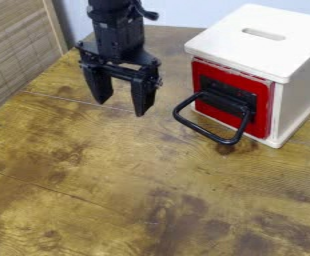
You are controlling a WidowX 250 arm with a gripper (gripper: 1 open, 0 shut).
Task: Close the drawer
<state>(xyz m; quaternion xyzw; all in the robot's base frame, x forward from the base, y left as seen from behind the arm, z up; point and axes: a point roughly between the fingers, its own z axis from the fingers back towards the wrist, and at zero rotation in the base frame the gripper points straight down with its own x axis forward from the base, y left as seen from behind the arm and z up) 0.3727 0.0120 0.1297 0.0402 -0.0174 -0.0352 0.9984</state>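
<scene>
- Counter [78, 200] is wood-look and carries everything, with plenty of bare surface in front of the drawer side, so there's room to come at it from the front
- White cabinet [257, 34] sits at the right of the view, front angled toward the camera; push too hard or off to one side and I'd guess the whole box could skid or twist
- Drawer [262, 105] is the red-fronted one in that cabinet; looks close to home, but honestly can't tell how much travel is left
- End effector [120, 106] hangs off to the left of the drawer, well apart from it, fingers pointing down and spread wide, nothing between them
- Black loop handle [202, 130] sticks out from the front, so imo the step now is lining up ahead of it without snagging a finger in the loop
- Black bracket [229, 99] is the bit I'd aim for, or the handle pushed square-on: slow, straight inward, no grip needed, ease off once it seats
</scene>
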